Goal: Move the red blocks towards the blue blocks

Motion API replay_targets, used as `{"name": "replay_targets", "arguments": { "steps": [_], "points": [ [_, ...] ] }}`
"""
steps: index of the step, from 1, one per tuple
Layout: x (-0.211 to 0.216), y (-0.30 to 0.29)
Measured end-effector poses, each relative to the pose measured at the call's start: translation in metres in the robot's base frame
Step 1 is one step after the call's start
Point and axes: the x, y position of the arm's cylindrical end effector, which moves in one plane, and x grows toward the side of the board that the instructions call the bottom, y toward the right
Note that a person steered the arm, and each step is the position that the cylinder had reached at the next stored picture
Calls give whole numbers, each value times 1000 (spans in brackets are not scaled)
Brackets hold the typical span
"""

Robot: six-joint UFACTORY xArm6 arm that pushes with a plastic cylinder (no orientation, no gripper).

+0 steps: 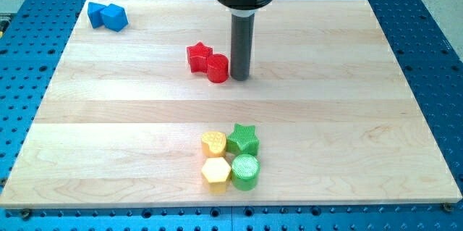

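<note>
A red star block (197, 57) and a red cylinder block (217, 68) sit touching each other, above the board's middle. Two blue blocks lie pressed together at the view's top left: one irregular blue block (96, 14) and one blue cube-like block (114, 17). My tip (239, 79) stands on the board just right of the red cylinder, touching or nearly touching it. The blue blocks are far to the upper left of the red ones.
A cluster sits at the view's bottom centre: a yellow heart-like block (213, 143), a green star (243, 140), a yellow hexagon (215, 171) and a green cylinder (245, 171). The wooden board (362, 115) lies on a blue perforated table.
</note>
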Motion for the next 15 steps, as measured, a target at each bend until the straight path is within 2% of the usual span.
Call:
{"name": "replay_targets", "arguments": {
  "steps": [2, 3, 4, 7, 8, 10, 11, 12, 13, 14, 15],
  "points": [
    [1, -22],
    [27, -22],
    [31, -32],
    [-60, -65],
    [-61, -90],
    [-21, -91],
    [-19, -105],
    [-41, -107],
    [-84, -108],
    [-106, -111],
    [-110, -116]
  ]
}}
